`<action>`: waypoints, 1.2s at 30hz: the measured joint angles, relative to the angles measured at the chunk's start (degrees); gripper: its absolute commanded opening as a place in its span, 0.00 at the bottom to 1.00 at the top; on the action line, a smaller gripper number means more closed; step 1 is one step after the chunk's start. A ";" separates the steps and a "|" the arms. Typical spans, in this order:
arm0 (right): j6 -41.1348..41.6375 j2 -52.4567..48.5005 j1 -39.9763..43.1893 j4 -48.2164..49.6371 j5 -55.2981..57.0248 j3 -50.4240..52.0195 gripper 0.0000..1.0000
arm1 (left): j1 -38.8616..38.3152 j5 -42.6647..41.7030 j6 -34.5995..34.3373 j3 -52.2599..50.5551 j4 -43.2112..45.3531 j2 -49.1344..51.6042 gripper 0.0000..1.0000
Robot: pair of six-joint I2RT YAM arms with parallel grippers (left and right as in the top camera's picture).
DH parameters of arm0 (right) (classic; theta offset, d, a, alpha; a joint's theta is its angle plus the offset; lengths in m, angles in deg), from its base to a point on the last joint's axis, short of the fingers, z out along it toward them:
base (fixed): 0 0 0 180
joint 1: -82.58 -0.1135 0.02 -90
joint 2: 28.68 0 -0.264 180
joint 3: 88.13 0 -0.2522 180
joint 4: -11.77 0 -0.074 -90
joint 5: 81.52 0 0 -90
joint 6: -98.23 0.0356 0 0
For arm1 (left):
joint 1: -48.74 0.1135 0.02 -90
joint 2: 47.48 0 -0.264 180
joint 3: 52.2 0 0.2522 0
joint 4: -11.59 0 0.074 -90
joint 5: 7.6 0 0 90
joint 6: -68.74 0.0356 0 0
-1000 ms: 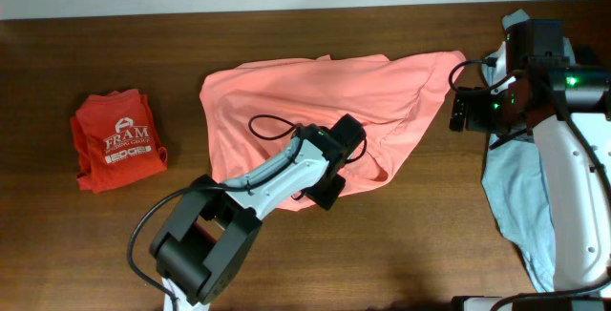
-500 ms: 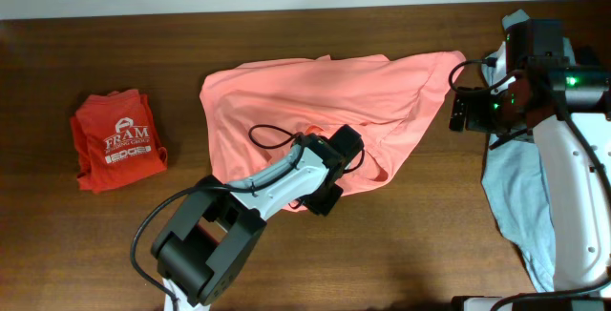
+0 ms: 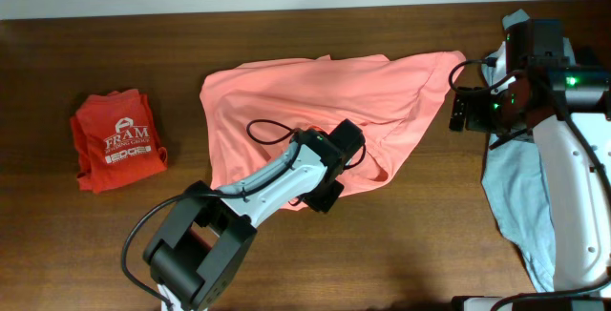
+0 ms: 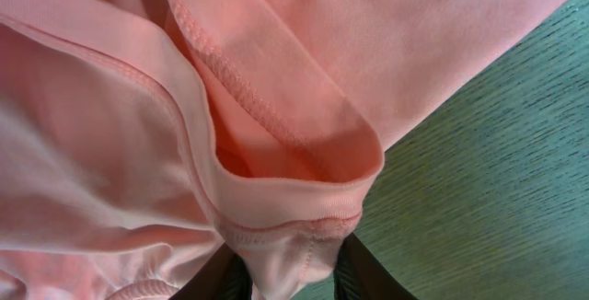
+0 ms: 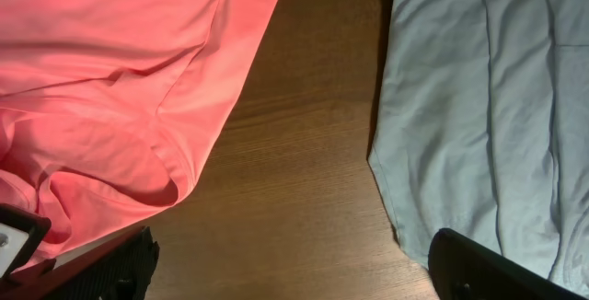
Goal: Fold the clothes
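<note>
The salmon-pink top (image 3: 315, 96) lies spread and rumpled across the middle of the table. My left gripper (image 3: 334, 173) sits at its lower right edge, closing on a stitched hem fold of the top (image 4: 285, 254), with the fabric between both fingers. The top fills most of the left wrist view and the left part of the right wrist view (image 5: 110, 88). My right gripper (image 3: 465, 111) hovers open and empty just right of the top's upper right corner, over bare wood (image 5: 285, 272).
A folded darker red shirt with white "FRAM" print (image 3: 116, 141) lies at the left. A pale grey-blue garment (image 3: 520, 196) lies at the right edge under the right arm, also in the right wrist view (image 5: 488, 107). A black cable loops over the top.
My left gripper shifted slightly at the top's lower edge and is closing on the hem. The right arm has not moved.
</note>
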 measured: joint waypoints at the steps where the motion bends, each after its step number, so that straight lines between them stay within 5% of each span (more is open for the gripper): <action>1: -0.04 0.00 0.00 0.00 0.00 0.00 0.99 | 0.00 0.00 0.00 0.00 0.00 0.00 0.07; 2: -0.02 0.00 0.00 0.00 0.00 0.00 0.99 | 0.02 0.04 0.00 0.00 0.00 0.00 0.00; 11: -0.02 0.00 0.00 -0.13 0.00 0.00 0.99 | 0.87 10.58 -6.14 0.24 -11.52 -6.54 0.00; 20: 0.02 -0.90 0.00 -0.13 0.00 0.00 0.99 | 10.91 15.41 -10.84 0.52 -23.30 -20.33 0.00; 36: 0.00 -12.70 0.09 7.30 0.02 0.00 0.99 | 34.36 19.82 -18.64 0.52 -22.75 -21.14 0.00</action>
